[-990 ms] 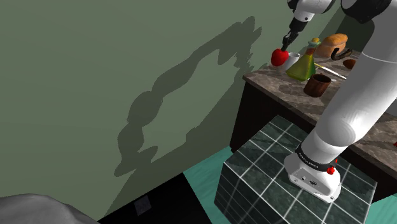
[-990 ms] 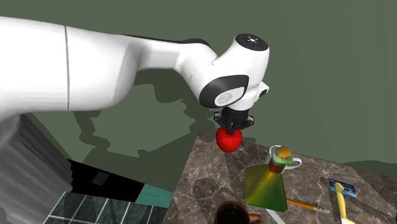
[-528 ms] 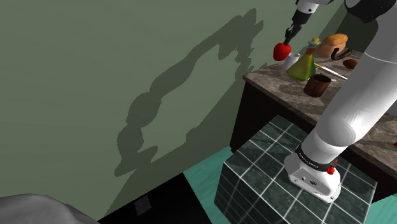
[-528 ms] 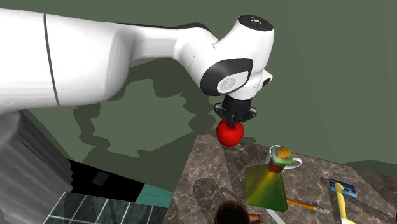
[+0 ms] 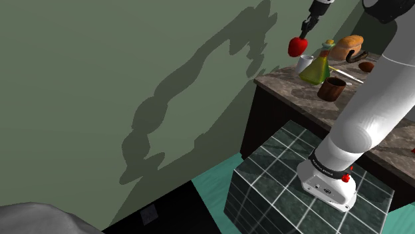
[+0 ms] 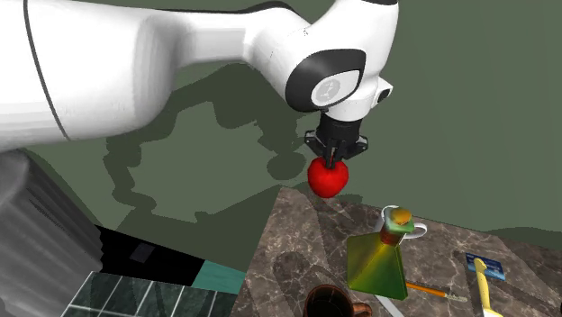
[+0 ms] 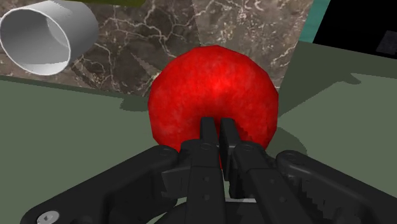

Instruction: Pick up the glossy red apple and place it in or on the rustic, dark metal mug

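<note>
A glossy red apple (image 5: 297, 46) (image 6: 327, 178) (image 7: 213, 95) hangs in the air above the far corner of the marble counter (image 5: 292, 86), near the green wall. My black gripper (image 5: 303, 36) (image 6: 335, 160) (image 7: 216, 127) is shut on the apple's top, its fingers nearly meeting there. The dark brown mug (image 5: 331, 88) (image 6: 333, 304) stands upright on the counter, nearer the stand than the apple and well below it. Its handle points away from the stand.
A white mug (image 5: 305, 63) (image 6: 396, 221) (image 7: 48, 35) and a green cone-shaped bottle (image 5: 316, 68) (image 6: 378, 257) stand between apple and dark mug. A bread loaf (image 5: 348, 46), a pencil (image 6: 432, 290) and a blue card (image 6: 486, 265) lie further along the counter.
The gripper has risen with the apple, lifting it higher above the counter corner and slightly toward the shoulder view's right. Objects on the counter have not moved.
</note>
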Action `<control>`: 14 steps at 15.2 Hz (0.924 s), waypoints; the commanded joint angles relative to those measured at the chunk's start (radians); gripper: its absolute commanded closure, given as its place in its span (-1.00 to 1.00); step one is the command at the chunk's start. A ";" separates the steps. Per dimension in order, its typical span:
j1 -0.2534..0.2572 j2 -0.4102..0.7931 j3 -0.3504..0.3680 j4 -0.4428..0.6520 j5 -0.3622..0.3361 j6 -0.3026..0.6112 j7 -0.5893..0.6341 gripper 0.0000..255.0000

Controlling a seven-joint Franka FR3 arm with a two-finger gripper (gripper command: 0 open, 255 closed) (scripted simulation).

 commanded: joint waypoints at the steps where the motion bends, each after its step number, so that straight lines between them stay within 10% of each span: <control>1: -0.001 0.005 0.000 0.026 0.002 -0.023 0.003 1.00; 14: -0.086 -0.305 -0.060 -0.102 -0.219 -0.123 -0.092 1.00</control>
